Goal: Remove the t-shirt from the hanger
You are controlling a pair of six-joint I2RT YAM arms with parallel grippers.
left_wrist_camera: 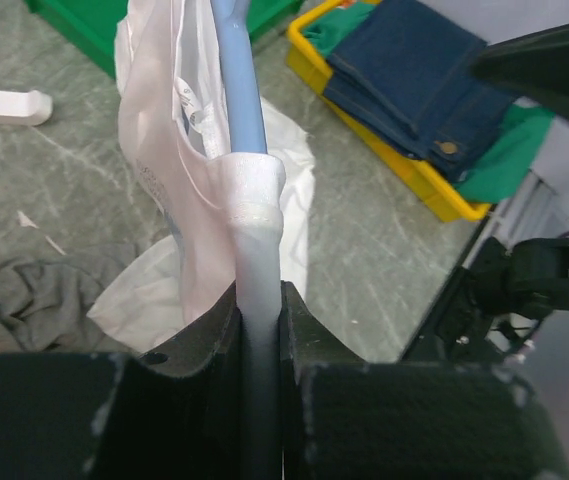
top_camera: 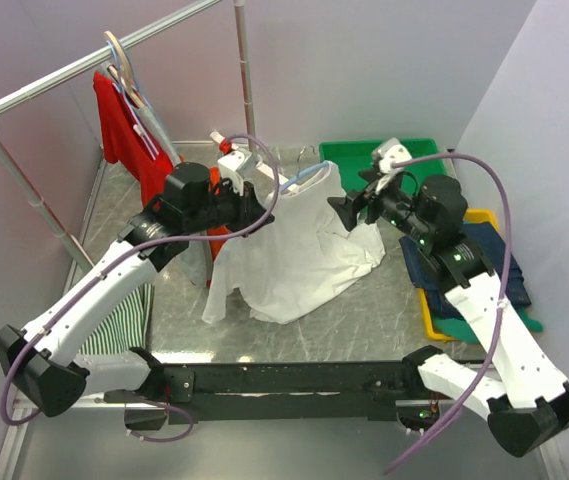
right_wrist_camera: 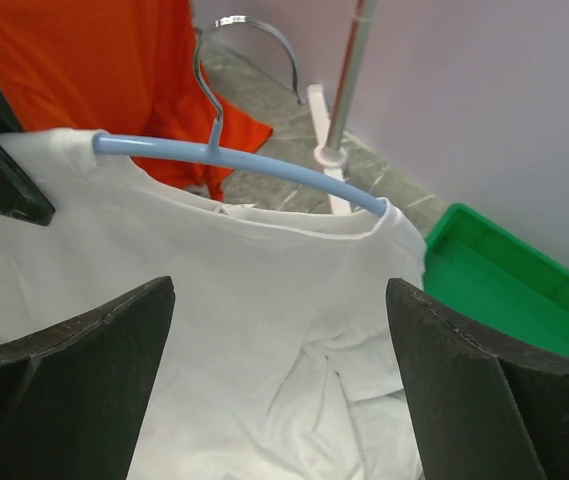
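While my left gripper [left_wrist_camera: 260, 300] pinches the cloth-covered end of the hanger [left_wrist_camera: 239, 80], my right gripper [right_wrist_camera: 279, 290] stands spread wide; the t-shirt [right_wrist_camera: 264, 340] hangs straight ahead of it.

White t-shirt [top_camera: 294, 260]; pale blue hanger [right_wrist_camera: 264, 163]; red shirt [top_camera: 124, 125]; green bin [top_camera: 344, 152]; yellow tray [left_wrist_camera: 409, 172]; green-and-white striped cloth [top_camera: 119, 325].

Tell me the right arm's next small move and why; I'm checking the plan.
Probably advance the open right gripper and close on the white t-shirt near its shoulder: the left gripper clamps the blue hanger the shirt hangs on, and the right jaws hold nothing.
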